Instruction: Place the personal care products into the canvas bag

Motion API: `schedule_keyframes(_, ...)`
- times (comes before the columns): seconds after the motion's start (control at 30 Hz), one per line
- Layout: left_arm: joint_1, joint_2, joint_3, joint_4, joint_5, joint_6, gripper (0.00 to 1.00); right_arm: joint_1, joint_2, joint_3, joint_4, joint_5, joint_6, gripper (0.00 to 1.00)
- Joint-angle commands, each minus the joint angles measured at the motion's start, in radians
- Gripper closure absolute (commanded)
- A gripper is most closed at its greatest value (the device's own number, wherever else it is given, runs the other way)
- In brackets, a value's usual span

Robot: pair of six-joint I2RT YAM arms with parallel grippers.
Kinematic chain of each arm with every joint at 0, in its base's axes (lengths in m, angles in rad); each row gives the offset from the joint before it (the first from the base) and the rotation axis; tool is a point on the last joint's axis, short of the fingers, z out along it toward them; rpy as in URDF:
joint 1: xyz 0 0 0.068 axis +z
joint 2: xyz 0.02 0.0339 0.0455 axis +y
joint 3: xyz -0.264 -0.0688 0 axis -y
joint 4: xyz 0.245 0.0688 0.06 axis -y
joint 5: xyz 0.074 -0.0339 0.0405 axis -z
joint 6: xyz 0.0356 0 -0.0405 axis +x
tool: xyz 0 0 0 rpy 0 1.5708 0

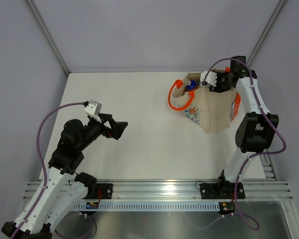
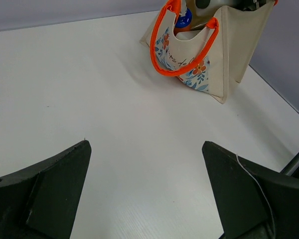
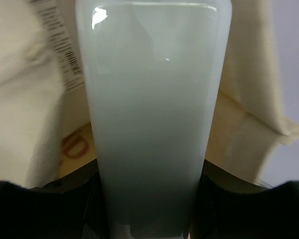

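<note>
Bottle (image 3: 152,119) clamped in right pincer (image 3: 149,204), left pincer (image 2: 145,149) apart, barcode label (image 3: 65,50) inside canvas bag (image 1: 214,112)

We look down on a matte white table top (image 1: 139,134), closed in on the left, the far and the right side by plain pale grey walls (image 1: 149,35), with a slim aluminium post (image 1: 47,36) slanting up the far left corner and a second post (image 1: 264,30) up the far right one. Along the near edge of the table top we see a ribbed aluminium rail (image 1: 159,187) running across, and below it a brushed metal sheet (image 1: 164,224) with a dull sheen. The light is soft and even, and we find only faint shadows on the white surface
</note>
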Motion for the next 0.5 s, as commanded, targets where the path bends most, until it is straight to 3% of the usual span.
schedule_keyframes(0.0,0.004,0.001,-0.004,0.032,-0.022,-0.003,0.01,-0.017,-0.084,-0.021,-0.073,-0.018,-0.162,0.87)
schedule_keyframes(0.1,0.003,0.009,-0.004,0.044,-0.017,-0.013,0.01,-0.025,-0.067,0.054,-0.184,-0.050,-0.148,0.72)
schedule_keyframes(0.13,0.004,0.012,-0.003,0.047,-0.015,-0.019,0.01,-0.026,-0.058,0.095,-0.245,-0.061,-0.124,0.53)
schedule_keyframes(0.2,0.004,0.012,-0.003,0.051,-0.014,-0.026,0.01,-0.034,-0.062,0.115,-0.246,-0.093,-0.081,0.37)
schedule_keyframes(0.3,0.004,0.016,0.001,0.049,-0.026,-0.041,0.01,-0.036,-0.130,0.100,-0.118,-0.134,0.164,0.01)
schedule_keyframes(0.47,0.004,0.033,0.010,0.023,-0.043,-0.078,0.01,-0.036,-0.171,0.246,-0.090,-0.182,0.561,0.01)
